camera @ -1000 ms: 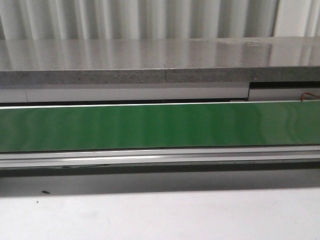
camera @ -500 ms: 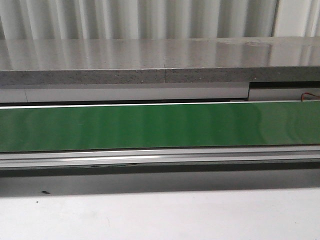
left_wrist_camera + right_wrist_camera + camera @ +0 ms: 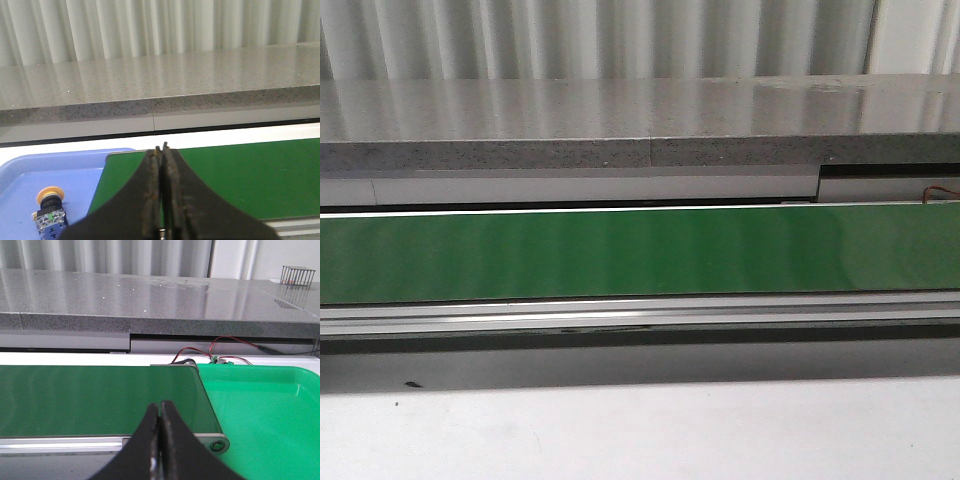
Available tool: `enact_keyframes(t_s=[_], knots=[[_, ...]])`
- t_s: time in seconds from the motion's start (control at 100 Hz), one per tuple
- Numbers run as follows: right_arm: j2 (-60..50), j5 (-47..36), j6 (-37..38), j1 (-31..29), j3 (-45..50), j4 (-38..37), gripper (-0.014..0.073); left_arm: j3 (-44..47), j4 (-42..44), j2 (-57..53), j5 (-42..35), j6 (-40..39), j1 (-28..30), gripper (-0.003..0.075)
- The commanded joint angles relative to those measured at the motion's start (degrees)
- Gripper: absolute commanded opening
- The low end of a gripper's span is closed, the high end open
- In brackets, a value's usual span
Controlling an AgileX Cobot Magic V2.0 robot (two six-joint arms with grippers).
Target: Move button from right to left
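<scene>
The button (image 3: 49, 209) lies in the blue tray (image 3: 22, 172) at the left end of the green conveyor belt (image 3: 240, 177), seen only in the left wrist view. Its yellow-orange head points toward the far side, the black collar sits under it, and the boxy contact block with a green mark faces the camera. It rests on the tray floor, apart from the tray's rim and a little way from the edge of the belt.

The left gripper (image 3: 161, 148) hangs over the near left end of the belt, just beside the tray, its two dark fingers (image 3: 150, 200) pressed together with nothing between them. It does not touch the button.

The right gripper (image 3: 160, 404) sits over the near side of the belt's right end, its fingers likewise clenched on nothing. Beside it, past the belt's end roller, is a green tray (image 3: 270, 410). Red and black wires (image 3: 220, 347) run behind that end of the belt.

In the front view the belt (image 3: 640, 250) stretches across the whole width, with a metal rail (image 3: 640, 315) along its near side and a grey speckled counter (image 3: 640, 120) behind it. Neither arm and neither tray appears in that view.
</scene>
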Motion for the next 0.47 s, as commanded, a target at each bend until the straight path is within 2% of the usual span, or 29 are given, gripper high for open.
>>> enact_keyframes(t_s=[0.0,0.46], knots=[[-1.1,-3.4,0.1,-0.3,-1.2,-0.8,-0.0048,2.3,0.0,-1.9,-4.8,-0.7,-0.4,-0.002],[-1.2,-2.1,0.1,-0.3,-1.2,-0.8,-0.0048,2.3,0.0,-1.9,-4.8,-0.7,-0.4,-0.002]])
